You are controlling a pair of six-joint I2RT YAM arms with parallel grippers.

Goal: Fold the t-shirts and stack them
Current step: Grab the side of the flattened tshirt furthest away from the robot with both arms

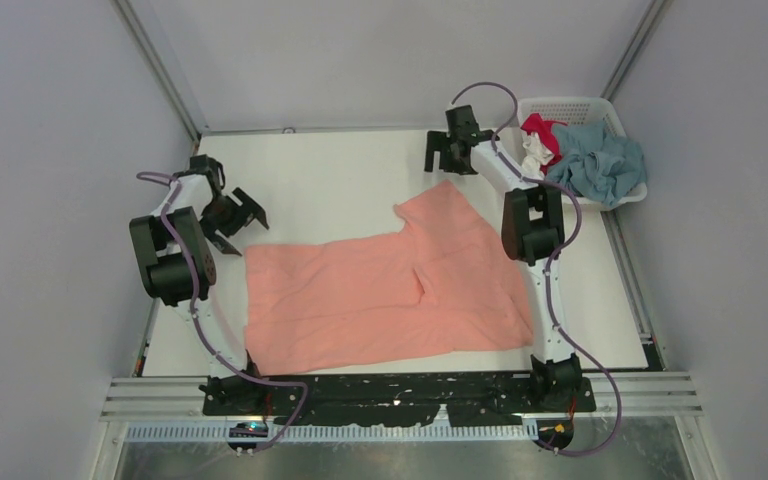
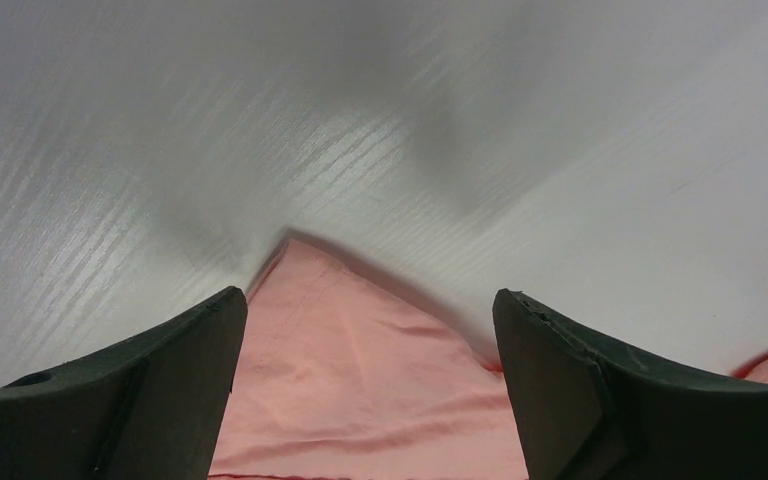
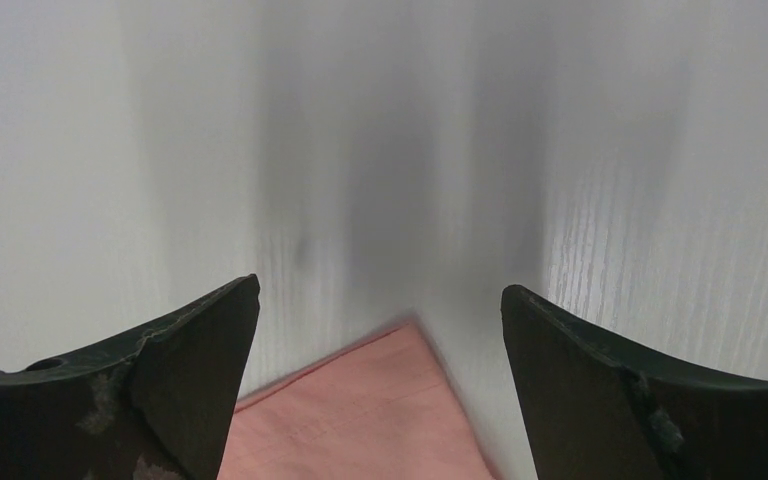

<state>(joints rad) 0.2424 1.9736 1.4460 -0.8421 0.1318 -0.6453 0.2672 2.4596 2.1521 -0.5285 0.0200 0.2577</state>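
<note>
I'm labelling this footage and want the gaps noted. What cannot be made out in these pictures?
Top view: the right arm hides part of the pink t-shirt.
Top view: the blue t-shirt and red t-shirt lie crumpled in the basket; anything beneath them is hidden.
Both wrist views: blurred; only a pink t-shirt corner shows, the rest cut off by the bottom edge.

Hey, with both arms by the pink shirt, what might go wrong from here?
The pink t-shirt has its corners lying flat on the table beneath the open left gripper and right gripper, so either may close on nothing or scrape the table. From above, the right arm's elbow overlaps the shirt's right edge and might drag it out of shape.
</note>
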